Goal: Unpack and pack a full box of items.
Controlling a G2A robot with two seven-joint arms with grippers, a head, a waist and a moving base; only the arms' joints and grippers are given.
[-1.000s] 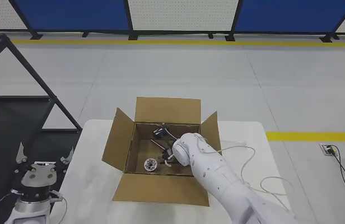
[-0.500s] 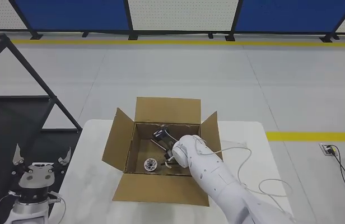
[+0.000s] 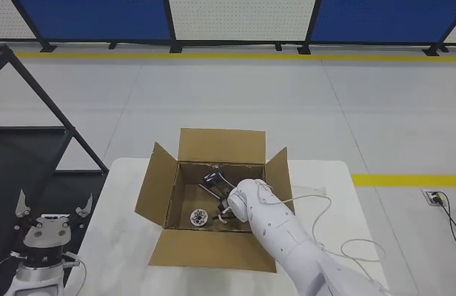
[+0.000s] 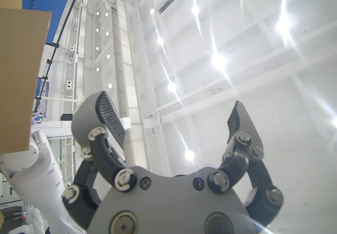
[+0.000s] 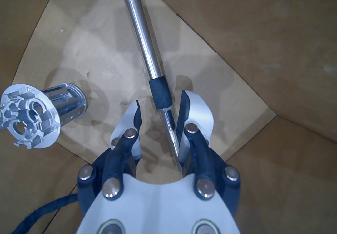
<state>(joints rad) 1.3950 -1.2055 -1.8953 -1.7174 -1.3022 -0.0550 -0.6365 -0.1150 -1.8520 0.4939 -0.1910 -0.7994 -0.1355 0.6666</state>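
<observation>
– Starting at the right gripper (image 5: 160, 103), how do its fingers stand?
– They are parted by a narrow gap and flank the long polished steel rod (image 5: 143, 34) at the near end of its black sleeve (image 5: 159, 92). The rod runs between the fingers, closer to one pad, and is not yet pinched.
– What has altered over the past second?
– The right gripper's fingers have partly closed. In the top view the right arm, at centre frame inside the open brown cardboard box (image 3: 220, 144), has edged slightly leftward. The left gripper (image 3: 54, 203), at the lower left of the frame beside the white table (image 3: 124, 244), has drifted a touch toward the left edge. Its fingers are spread wide and hold nothing.
– What does that mean for the task?
– As a judgement, the approach to the rod looks finished and closing fully comes next. Unpacking seems well along, with only the rod and one other part visible on the box floor.
– And outward from the rod?
– The rod lies slanted across the floor, its far end near a wall. The grey cast-metal flanged hub (image 5: 29, 116) stands apart from the rod, beside the gripper and untouched.
</observation>
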